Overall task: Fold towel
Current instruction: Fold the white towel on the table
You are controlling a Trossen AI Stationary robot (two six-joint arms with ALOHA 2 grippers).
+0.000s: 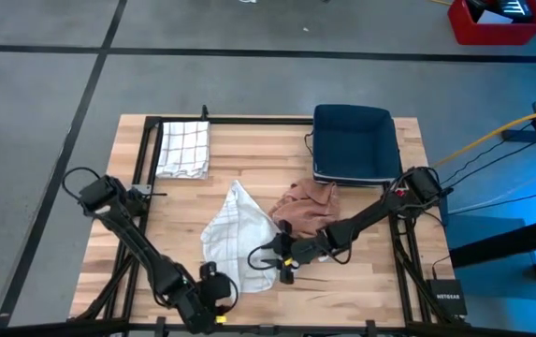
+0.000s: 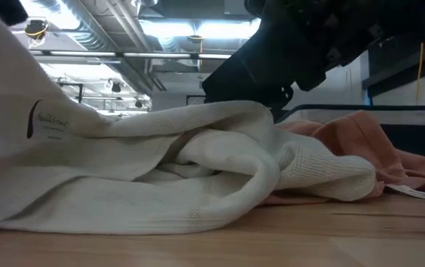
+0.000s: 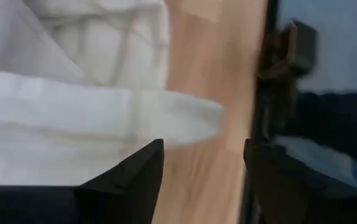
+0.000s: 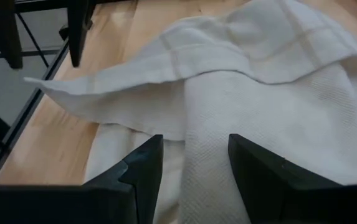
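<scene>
- Now the white towel (image 1: 235, 239) lies crumpled on the wooden counter (image 1: 361, 271), near its front edge, between the 2 pincers.
- Right pincer (image 1: 284, 259) sits low at the towel's right edge; in its wrist view its 2 dark fingers (image 4: 138, 177) stand apart with white cloth (image 4: 271, 93) lying just ahead of them and showing in the gap, nothing clamped.
- Left pincer (image 1: 213, 292) is down at the counter's front edge, just beside the towel's near corner; its fingers (image 3: 134, 180) are spread, with a fold of the towel (image 3: 103, 118) and bare wood just beyond them.
- Behind the right pincer, touching the towel's far right side, lies a bunched pinkish-brown cloth (image 1: 307, 206).
- Farther back from that pincer, a dark blue bin (image 1: 354, 142) stands near the counter's rear right corner.
- Well away from the left pincer, at the rear left of the counter, a folded checked towel (image 1: 183, 148) lies flat.
- From the low view, the white towel (image 2: 160, 170) is heaped in soft folds with a small label (image 2: 49, 119) on it, the pinkish cloth (image 2: 360, 148) behind it, and a dark arm (image 2: 308, 44) above.
</scene>
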